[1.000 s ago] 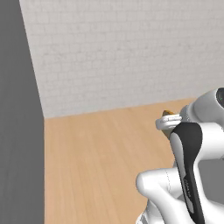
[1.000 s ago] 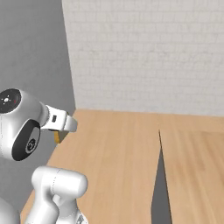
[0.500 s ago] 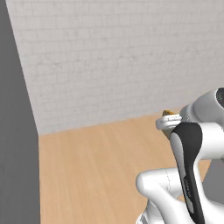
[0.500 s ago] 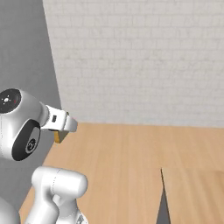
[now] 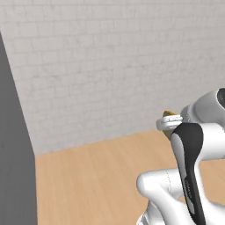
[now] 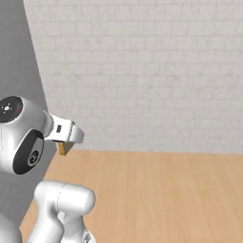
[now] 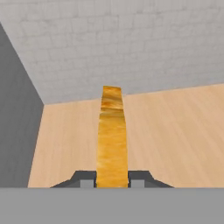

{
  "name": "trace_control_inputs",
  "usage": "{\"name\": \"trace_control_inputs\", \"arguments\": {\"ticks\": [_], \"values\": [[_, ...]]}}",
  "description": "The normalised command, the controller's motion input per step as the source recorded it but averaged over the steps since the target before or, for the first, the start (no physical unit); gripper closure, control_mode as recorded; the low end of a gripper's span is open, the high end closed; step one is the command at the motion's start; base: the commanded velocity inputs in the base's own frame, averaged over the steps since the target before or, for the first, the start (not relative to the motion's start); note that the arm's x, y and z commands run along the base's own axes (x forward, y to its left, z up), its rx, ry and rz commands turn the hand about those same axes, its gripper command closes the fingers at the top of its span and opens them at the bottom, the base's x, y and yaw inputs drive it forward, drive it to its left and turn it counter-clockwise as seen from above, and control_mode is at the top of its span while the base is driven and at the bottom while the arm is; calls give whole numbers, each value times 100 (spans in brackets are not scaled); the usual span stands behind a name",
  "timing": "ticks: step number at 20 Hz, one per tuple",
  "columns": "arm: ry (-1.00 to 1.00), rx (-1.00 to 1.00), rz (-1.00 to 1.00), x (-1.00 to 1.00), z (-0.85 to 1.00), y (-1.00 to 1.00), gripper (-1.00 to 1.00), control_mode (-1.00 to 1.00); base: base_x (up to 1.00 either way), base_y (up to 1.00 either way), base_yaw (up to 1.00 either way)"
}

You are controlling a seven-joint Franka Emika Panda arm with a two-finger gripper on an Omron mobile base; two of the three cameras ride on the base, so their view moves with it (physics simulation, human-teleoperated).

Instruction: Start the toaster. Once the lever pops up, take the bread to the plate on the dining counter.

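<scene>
in the left base view, one white arm is rising from the lower right, and at the tip of its hand a single small tan sliver of the bread (image 5: pixel 168 114) is peeking out above the white wrist. one wood floor (image 5: pixel 101 180) is stretching below one pale brick wall (image 5: pixel 110 66), with one grey panel (image 5: pixel 15 167) standing at the left.

in the right base view, the same arm is sitting at the lower left, and one tan corner of the bread (image 6: pixel 63 148) is showing under the white hand, held up in the air above the floor.

in the hand view, the pincer (image 7: pixel 112 178) is clenching on one slice of bread (image 7: pixel 112 135), seen edge-on, its golden crust running up the middle between the two dark fingertips (image 7: pixel 85 178).
</scene>
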Motion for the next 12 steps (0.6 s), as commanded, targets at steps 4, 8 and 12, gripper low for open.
{"name": "trace_control_inputs", "arguments": {"ticks": [4, 8, 12], "values": [[0, 0, 0, 0, 0, 0, 100, 100, 100, 0, -8], [0, 0, 0, 0, 0, 0, 100, 100, 100, 0, -32], [0, 0, 0, 0, 0, 0, 100, 100, 75, 0, -57]]}}
